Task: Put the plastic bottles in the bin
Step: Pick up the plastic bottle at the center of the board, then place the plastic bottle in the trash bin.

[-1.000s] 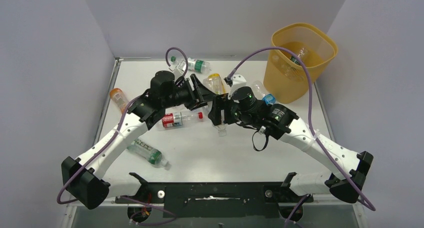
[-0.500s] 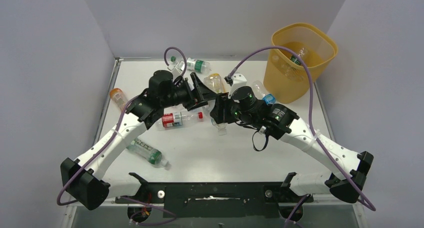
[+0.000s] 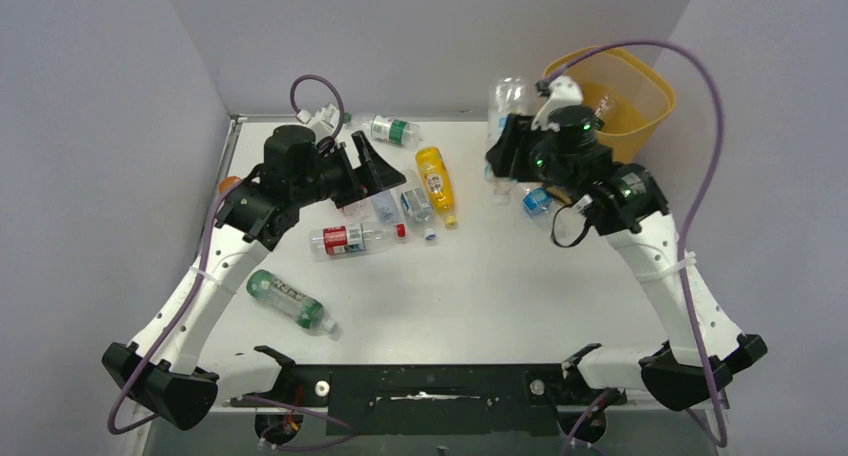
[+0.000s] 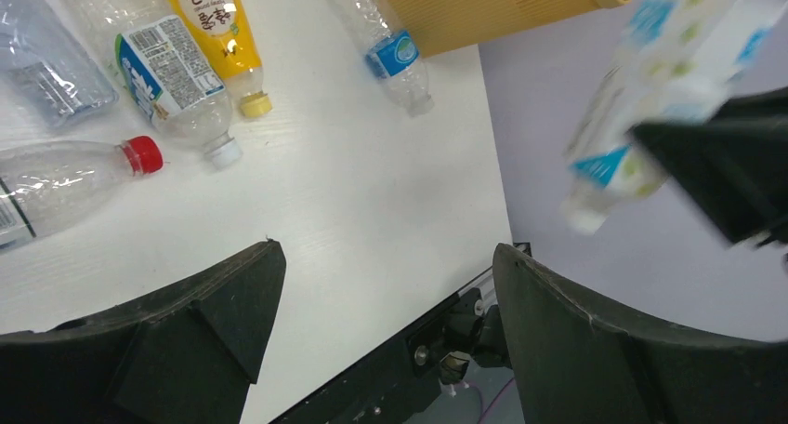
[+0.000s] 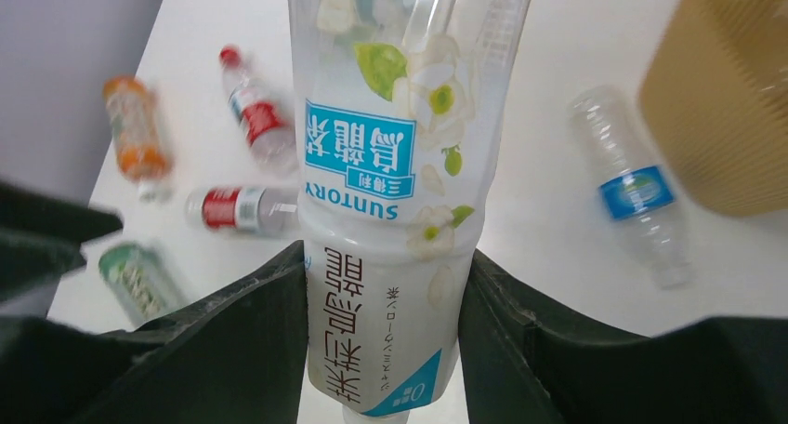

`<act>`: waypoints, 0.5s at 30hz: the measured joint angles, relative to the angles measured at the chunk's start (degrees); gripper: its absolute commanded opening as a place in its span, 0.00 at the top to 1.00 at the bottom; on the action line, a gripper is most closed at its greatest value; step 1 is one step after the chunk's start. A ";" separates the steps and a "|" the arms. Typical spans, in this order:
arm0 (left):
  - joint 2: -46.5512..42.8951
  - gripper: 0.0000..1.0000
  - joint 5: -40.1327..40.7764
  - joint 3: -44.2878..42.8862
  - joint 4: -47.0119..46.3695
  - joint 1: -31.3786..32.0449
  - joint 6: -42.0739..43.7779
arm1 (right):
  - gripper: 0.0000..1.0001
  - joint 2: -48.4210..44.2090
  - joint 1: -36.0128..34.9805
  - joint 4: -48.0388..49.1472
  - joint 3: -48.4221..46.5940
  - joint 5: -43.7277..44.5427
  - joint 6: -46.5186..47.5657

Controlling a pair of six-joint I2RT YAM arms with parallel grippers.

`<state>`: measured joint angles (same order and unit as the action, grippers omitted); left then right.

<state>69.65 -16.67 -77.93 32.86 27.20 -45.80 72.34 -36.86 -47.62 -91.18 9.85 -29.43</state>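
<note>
My right gripper (image 3: 508, 154) (image 5: 386, 280) is shut on a clear bottle with a white and blue flowered label (image 3: 506, 101) (image 5: 390, 192). It holds that bottle in the air, cap down, just left of the yellow-orange bin (image 3: 652, 84) (image 5: 725, 99). My left gripper (image 3: 385, 171) (image 4: 386, 252) hangs open and empty above the table's left middle. Below it lie a yellow bottle (image 3: 434, 176) (image 4: 209, 15), a red-capped clear bottle (image 3: 350, 238) (image 4: 65, 178) and a white-capped clear one (image 4: 172, 71). A blue-labelled bottle (image 3: 537, 198) (image 5: 632, 192) lies by the bin's foot.
A green-labelled bottle (image 3: 285, 298) lies near the front left and another (image 3: 392, 128) at the back. An orange bottle (image 5: 135, 136) lies by the left wall, mostly hidden under the left arm in the top view. Purple cables loop above both arms.
The right gripper shut on the white-labelled bottle at mid-table and carried it up and right toward the bin. The left gripper opened and drew back to the left.
</note>
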 measured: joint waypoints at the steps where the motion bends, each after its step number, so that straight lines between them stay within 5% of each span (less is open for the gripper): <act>1: -0.24 0.17 0.24 0.11 0.52 0.00 0.26 | 0.57 0.52 3.72 -1.03 -2.86 -1.05 1.03; 9: -2.71 0.17 1.51 6.10 2.14 -0.39 1.70 | 0.57 10.10 29.92 -2.80 -25.59 -10.25 7.02; 15: -4.11 0.17 1.99 9.07 3.65 -1.16 2.82 | 0.55 16.59 44.65 -1.46 -29.70 -19.04 6.21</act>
<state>65.54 -14.68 -68.86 36.51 26.04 -42.98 88.92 7.79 -49.08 -120.88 -9.19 -23.22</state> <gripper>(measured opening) 0.831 0.510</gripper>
